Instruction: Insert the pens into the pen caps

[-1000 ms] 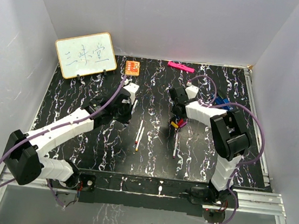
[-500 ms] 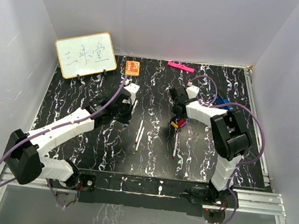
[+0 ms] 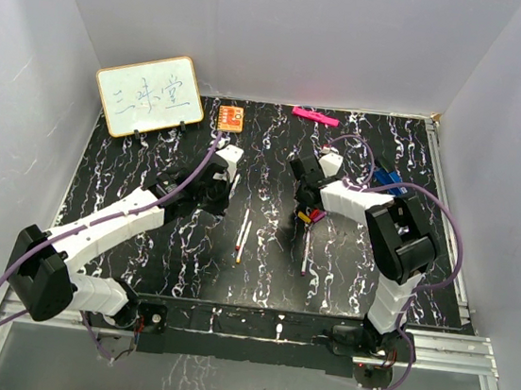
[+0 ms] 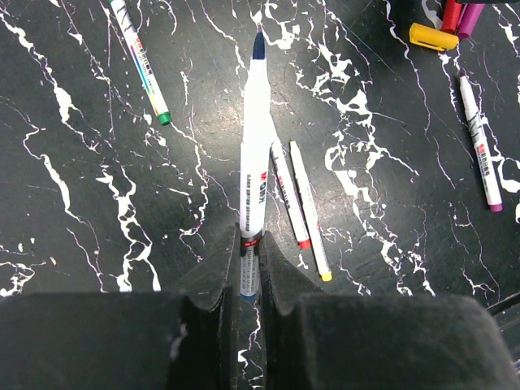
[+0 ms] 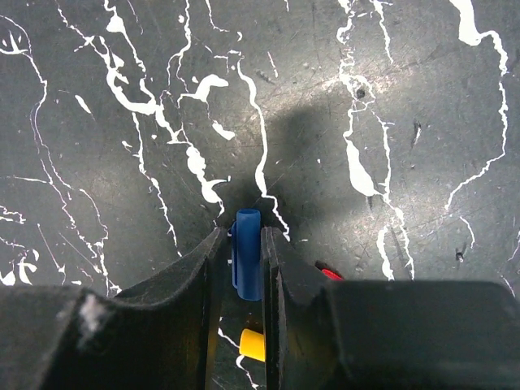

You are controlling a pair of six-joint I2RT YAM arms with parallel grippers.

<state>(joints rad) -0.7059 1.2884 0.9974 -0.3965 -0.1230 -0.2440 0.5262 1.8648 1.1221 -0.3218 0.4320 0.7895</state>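
Observation:
My left gripper is shut on the tail of a white pen with a blue tip, which points away from it; in the top view this gripper is left of centre. Red-tipped, yellow-tipped, green-tipped and purple-tipped pens lie on the table. My right gripper is shut on a blue cap, its open end pointing forward. A yellow cap and a red cap lie under it. The cap cluster sits just in front of the right gripper.
A small whiteboard stands at the back left. An orange square block and a flat pink bar lie at the back. A blue object sits behind the right arm. White walls enclose the black marbled table.
My right gripper has shifted slightly to the left with the blue cap. The left arm and the loose pens have not moved.

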